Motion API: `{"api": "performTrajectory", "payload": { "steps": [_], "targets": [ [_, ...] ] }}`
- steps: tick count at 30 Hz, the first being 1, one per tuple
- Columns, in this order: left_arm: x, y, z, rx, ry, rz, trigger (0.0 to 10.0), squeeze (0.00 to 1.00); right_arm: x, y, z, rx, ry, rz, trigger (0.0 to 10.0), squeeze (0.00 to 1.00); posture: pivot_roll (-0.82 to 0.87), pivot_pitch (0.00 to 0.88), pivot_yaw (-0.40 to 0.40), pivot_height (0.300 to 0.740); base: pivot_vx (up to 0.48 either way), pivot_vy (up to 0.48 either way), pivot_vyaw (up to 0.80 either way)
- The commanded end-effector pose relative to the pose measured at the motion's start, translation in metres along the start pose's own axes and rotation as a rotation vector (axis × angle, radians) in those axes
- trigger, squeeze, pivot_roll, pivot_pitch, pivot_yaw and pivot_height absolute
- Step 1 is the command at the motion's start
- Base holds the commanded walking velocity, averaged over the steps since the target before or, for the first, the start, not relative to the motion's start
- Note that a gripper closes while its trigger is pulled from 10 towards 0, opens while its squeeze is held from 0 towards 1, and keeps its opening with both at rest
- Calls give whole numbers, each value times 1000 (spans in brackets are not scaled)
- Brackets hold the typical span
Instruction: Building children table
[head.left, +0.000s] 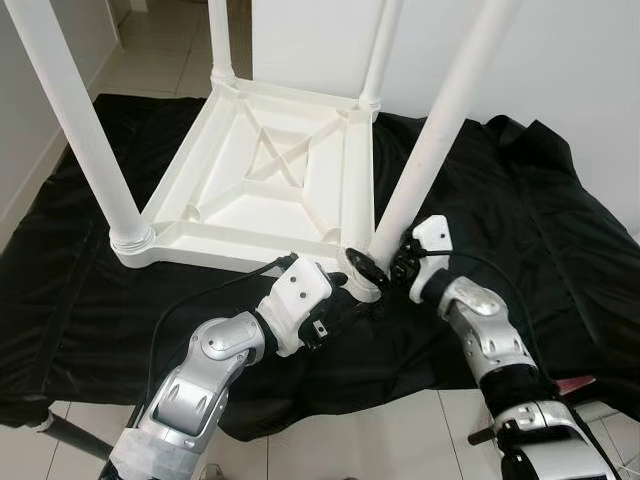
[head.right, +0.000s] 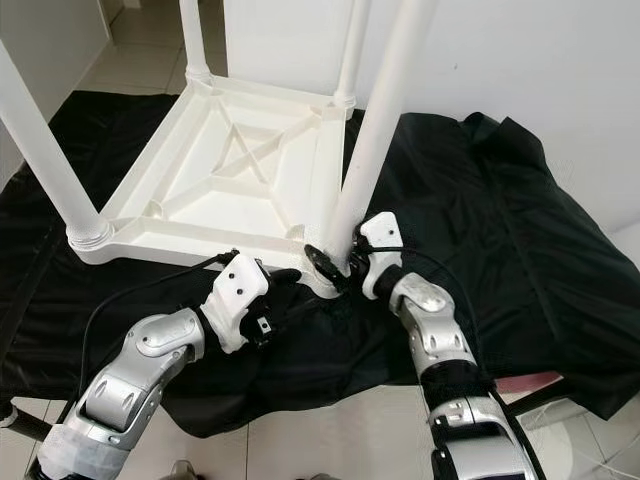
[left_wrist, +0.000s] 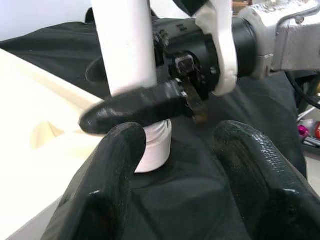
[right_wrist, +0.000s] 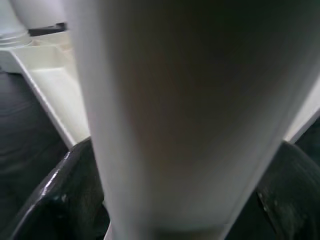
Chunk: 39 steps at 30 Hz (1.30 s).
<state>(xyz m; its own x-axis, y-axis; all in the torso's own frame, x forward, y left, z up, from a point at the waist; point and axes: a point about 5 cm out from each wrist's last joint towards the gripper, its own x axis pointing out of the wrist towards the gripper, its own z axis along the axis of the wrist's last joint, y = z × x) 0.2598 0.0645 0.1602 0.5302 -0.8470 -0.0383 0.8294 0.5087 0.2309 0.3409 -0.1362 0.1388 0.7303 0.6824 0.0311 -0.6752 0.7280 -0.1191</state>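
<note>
A white children's table lies upside down on a black cloth, its legs pointing up. My right gripper is shut on the near right leg just above its corner socket; in the right wrist view that leg stands between the two black fingers. My left gripper is open, low over the cloth just in front of the same corner, one finger close to the socket. The near left leg and two far legs stand in their corners.
The black cloth spreads wide over a work table on a tiled floor. White walls rise close behind the table and at the left. A reddish object shows below the cloth's near right edge.
</note>
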Motion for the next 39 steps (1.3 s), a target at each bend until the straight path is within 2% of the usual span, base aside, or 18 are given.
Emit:
{"api": "performTrajectory", "payload": {
  "steps": [1, 2, 3, 4, 5, 15, 21, 27, 32, 34, 37, 39],
  "targets": [
    [1, 0, -1, 1, 1, 20, 10000, 0, 8, 4, -1, -1, 6, 35, 4902, 0, 73, 68, -114, 740, 0, 0, 0],
    [1, 0, -1, 1, 1, 20, 10000, 0, 8, 4, -1, -1, 6, 35, 4902, 0, 73, 68, -114, 740, 0, 0, 0],
    [1, 0, 0, 2, 2, 23, 10000, 0, 11, 5, -1, 0, 2, 39, 2863, 0, 87, 67, -119, 740, 0, 0, 0],
    [0, 0, 0, 2, 3, 25, 10000, 0, 13, 5, -1, 1, -1, 44, 2863, 0, 87, 67, -119, 740, 0, 0, 0],
    [0, 0, 0, 3, 3, 28, 10000, 0, 14, 5, -1, 2, -3, 46, 0, 0, 95, 69, -123, 740, 0, 0, 0],
    [-5, -2, -4, -7, 15, 47, 10000, 0, 4, 2, -9, 17, -1, 40, 0, 0, 96, 76, -126, 740, 0, 0, 0],
    [-5, -3, -7, -1, 24, 40, 10000, 0, -5, 1, -12, 39, -25, -9, 0, 0, 81, 80, -116, 740, 0, 0, 0],
    [-9, 0, -12, 37, 39, 60, 10000, 0, -15, 8, -9, 70, -88, -84, 0, 0, 71, 84, -107, 740, 0, 0, 0],
    [-14, -5, -19, 42, 62, 44, 10000, 0, -26, 9, -9, 128, -138, -257, 0, 0, 70, 80, -105, 740, 0, 0, 0],
    [-17, -4, -21, 44, 72, 44, 10000, 0, -30, 12, -11, 140, -136, -355, 0, 0, 70, 79, -102, 740, 0, 0, 0],
    [-18, -3, -22, 50, 77, 49, 10000, 0, -31, 14, -12, 157, -135, -408, 0, 0, 70, 77, -98, 740, 0, 0, 0],
    [-21, -1, -24, 71, 88, 60, 10000, 0, -33, 20, -13, 193, -146, -510, 0, 0, 70, 74, -94, 740, 0, 0, 0]
  ]
}}
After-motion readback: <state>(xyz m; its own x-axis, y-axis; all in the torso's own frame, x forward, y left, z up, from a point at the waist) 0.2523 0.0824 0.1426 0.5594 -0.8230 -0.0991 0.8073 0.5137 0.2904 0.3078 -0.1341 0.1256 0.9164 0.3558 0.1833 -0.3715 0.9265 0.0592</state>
